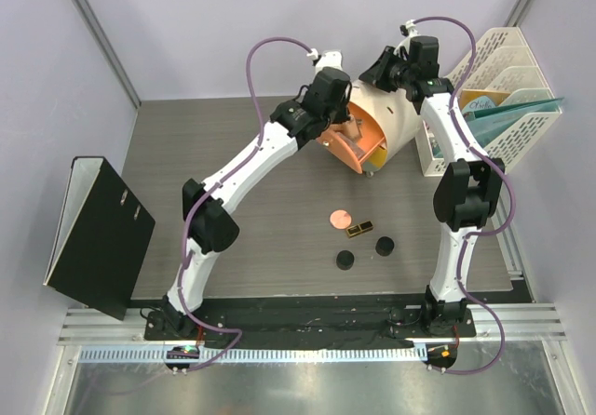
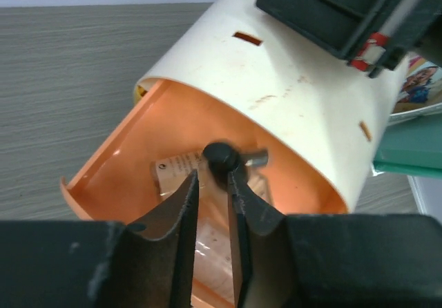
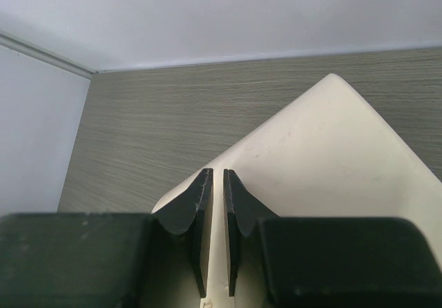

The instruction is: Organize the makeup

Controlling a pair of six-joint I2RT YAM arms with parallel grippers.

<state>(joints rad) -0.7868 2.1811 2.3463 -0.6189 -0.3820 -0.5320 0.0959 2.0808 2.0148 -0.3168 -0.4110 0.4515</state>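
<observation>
right hand [image 3: 214,175] pinching cream box [image 3: 331,156], left hand [image 2: 213,177] at black-capped bottle [image 2: 221,156], grip unclear

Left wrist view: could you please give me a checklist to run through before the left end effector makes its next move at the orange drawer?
1. Orange drawer pulled open: ok.
2. Bottle lying inside the drawer: ok.
3. Left end effector lined up with the bottle's black cap: ok.
4. Whether the cap is gripped or free: cannot tell; the jaws stand narrow and contact is unclear.
5. Right end effector clamped on the cream box: ok.
6. Pink compact, lipstick and two black jars put away: not ok, all lie outside the box.
</observation>
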